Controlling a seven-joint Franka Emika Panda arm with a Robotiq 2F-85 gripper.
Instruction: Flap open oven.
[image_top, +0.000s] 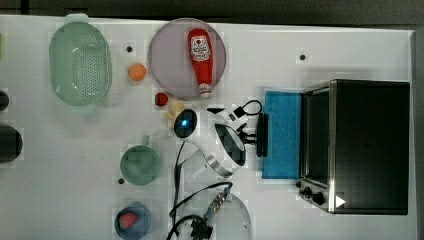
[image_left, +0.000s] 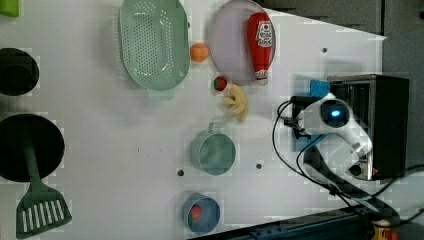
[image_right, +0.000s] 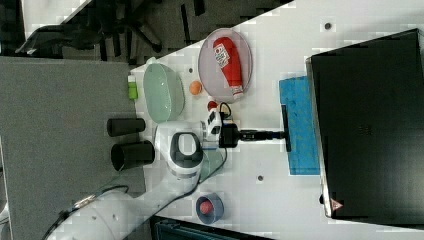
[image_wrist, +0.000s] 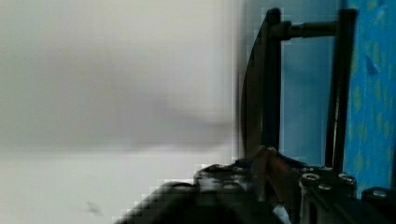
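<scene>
oven (image_top: 369, 145) door down flat; gripper (image_top: 259, 135) at handle, contact unclear.

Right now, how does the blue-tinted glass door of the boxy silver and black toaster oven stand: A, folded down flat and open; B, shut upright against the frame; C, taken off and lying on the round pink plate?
A: the blue-tinted glass door lies flat in front of the boxy silver and black toaster oven, with the end effector at its bar handle.
</scene>
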